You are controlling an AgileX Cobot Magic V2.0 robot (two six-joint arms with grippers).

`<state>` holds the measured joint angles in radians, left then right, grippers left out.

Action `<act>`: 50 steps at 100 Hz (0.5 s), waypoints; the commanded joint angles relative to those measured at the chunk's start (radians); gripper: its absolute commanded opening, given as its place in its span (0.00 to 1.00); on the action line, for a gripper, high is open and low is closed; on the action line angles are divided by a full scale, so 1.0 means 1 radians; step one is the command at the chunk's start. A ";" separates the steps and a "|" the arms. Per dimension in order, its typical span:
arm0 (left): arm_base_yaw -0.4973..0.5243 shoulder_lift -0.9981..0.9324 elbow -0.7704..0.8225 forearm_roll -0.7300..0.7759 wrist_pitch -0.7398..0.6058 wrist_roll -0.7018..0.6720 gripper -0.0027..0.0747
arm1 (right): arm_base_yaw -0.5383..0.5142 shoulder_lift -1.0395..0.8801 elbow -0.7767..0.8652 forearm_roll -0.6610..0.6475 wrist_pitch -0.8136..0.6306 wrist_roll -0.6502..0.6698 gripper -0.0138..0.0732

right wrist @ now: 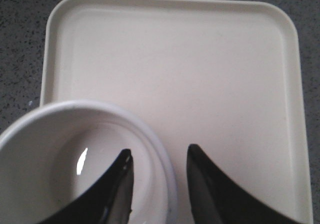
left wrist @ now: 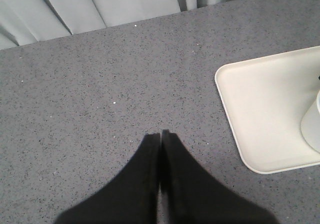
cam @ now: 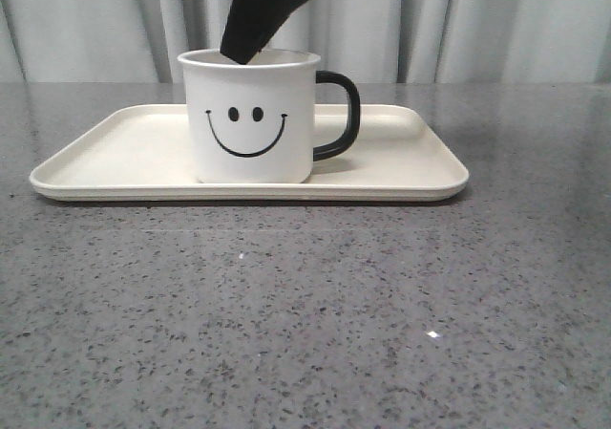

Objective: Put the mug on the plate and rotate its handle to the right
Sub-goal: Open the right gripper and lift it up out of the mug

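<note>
The white mug (cam: 248, 114) with a black smiley face stands upright on the cream plate (cam: 124, 152). Its black handle (cam: 342, 114) points to the right in the front view. My right gripper (cam: 241, 56) comes down from above onto the mug's rear rim. In the right wrist view my right gripper (right wrist: 159, 156) is open and straddles the rim of the mug (right wrist: 50, 154), one finger inside and one outside, with a gap on both sides. My left gripper (left wrist: 161, 133) is shut and empty over bare table, left of the plate's corner (left wrist: 260, 99).
The plate (right wrist: 200, 59) lies on a grey speckled table (cam: 305, 333). A pale curtain (cam: 477, 18) hangs behind the table's far edge. A sliver of the mug's base (left wrist: 312, 126) shows at the edge of the left wrist view.
</note>
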<state>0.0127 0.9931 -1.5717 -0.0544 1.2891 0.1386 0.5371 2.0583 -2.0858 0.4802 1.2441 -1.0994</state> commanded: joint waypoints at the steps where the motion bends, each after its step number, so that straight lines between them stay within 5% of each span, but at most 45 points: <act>1: 0.002 -0.005 -0.022 -0.010 -0.038 -0.008 0.01 | 0.001 -0.061 -0.052 0.040 0.088 0.010 0.52; 50: 0.002 -0.005 -0.022 -0.010 -0.038 -0.008 0.01 | -0.002 -0.077 -0.240 0.046 0.070 0.160 0.52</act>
<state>0.0127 0.9931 -1.5717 -0.0544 1.2891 0.1386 0.5371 2.0563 -2.2392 0.4808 1.2480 -0.9893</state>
